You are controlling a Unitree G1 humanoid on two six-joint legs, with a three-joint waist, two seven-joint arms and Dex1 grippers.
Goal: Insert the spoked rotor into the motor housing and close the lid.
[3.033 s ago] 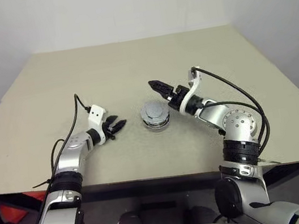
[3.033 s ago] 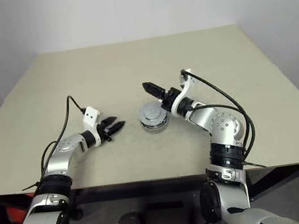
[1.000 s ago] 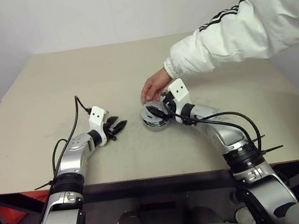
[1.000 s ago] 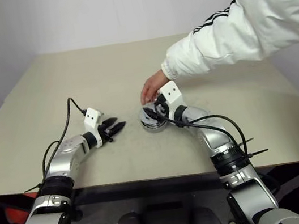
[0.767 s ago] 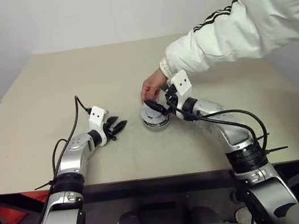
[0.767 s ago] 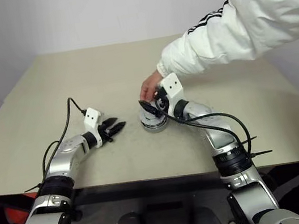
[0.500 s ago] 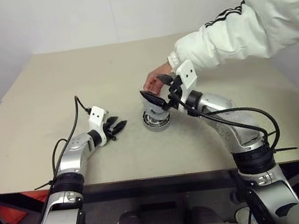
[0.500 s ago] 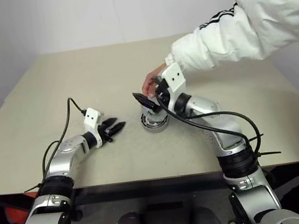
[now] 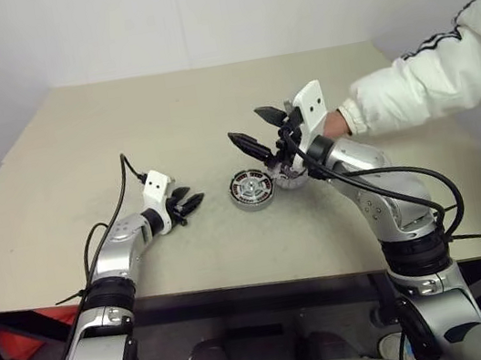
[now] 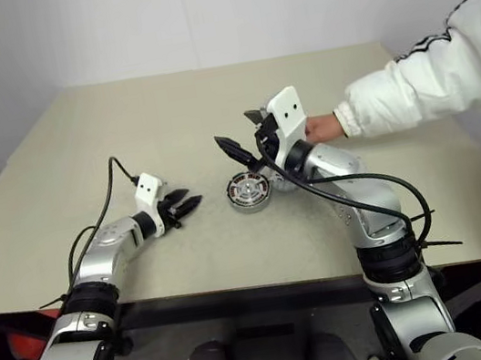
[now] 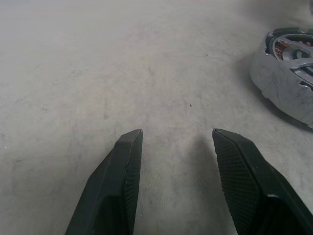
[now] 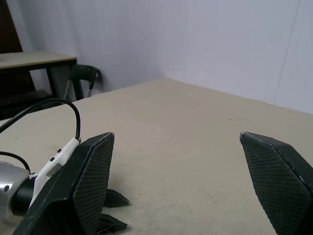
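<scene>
The motor housing (image 9: 249,189) sits at the table's middle with its top open, copper windings showing under the dark spoked rotor (image 11: 293,46) lying in it. A grey round lid (image 9: 293,178) rests on the table right beside the housing, partly hidden behind my right wrist. My right gripper (image 9: 260,130) hangs open wide in the air above and just behind the housing, with nothing between its fingers (image 12: 88,186). To the left of the housing my left gripper (image 9: 191,202) rests low over the table, open and empty, its fingers (image 11: 122,181) aimed toward the housing.
A person's hand (image 9: 335,124) and white striped sleeve (image 9: 429,93) reach in from the right, just behind my right wrist. The beige table (image 9: 164,110) stretches wide beyond the housing. A black cable (image 9: 123,195) loops over my left forearm.
The person's hand took the lid off the housing, set it down at its right and drew back to the right. My right gripper rose from the housing. The left gripper kept still.
</scene>
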